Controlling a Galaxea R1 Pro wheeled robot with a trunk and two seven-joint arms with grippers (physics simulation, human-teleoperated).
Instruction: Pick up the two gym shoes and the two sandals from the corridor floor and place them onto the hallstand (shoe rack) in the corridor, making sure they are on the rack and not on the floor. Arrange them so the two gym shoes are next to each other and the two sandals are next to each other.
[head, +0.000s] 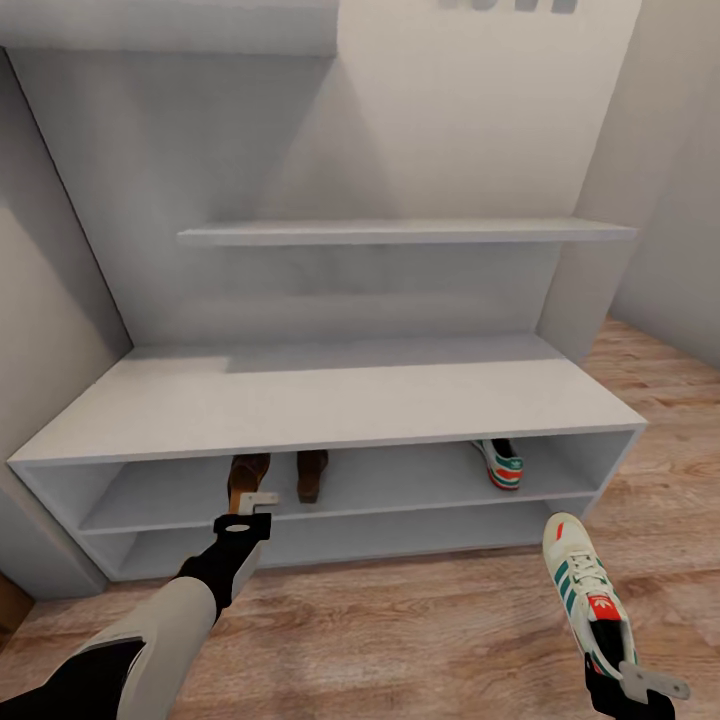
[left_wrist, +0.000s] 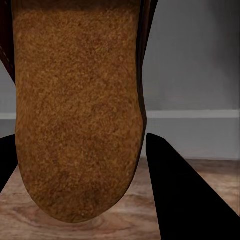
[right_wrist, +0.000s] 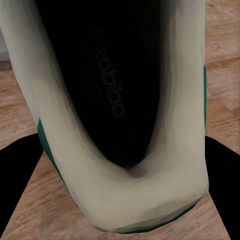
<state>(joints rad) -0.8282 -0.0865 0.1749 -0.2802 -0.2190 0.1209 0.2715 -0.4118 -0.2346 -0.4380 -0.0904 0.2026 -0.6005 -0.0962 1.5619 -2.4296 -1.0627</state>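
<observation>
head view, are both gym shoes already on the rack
No, one gym shoe sits on the upper open shelf, while the other is held by the right hand above the floor.

Pale grey hallstand (head: 330, 400) on wood floor (head: 420, 630); its upper open shelf holds a sandal (head: 312, 475) and a sneaker (head: 500, 462)

A sandal's (left_wrist: 75, 110) tan sole sits between the pincer's dark fingers (left_wrist: 185, 195), grey hallstand (left_wrist: 200, 75) behind.

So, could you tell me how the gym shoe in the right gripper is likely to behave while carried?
The gym shoe is pinched at its heel collar by the right gripper, so it may droop or swing. It holds its shape, so it seems fairly stiff.
</observation>
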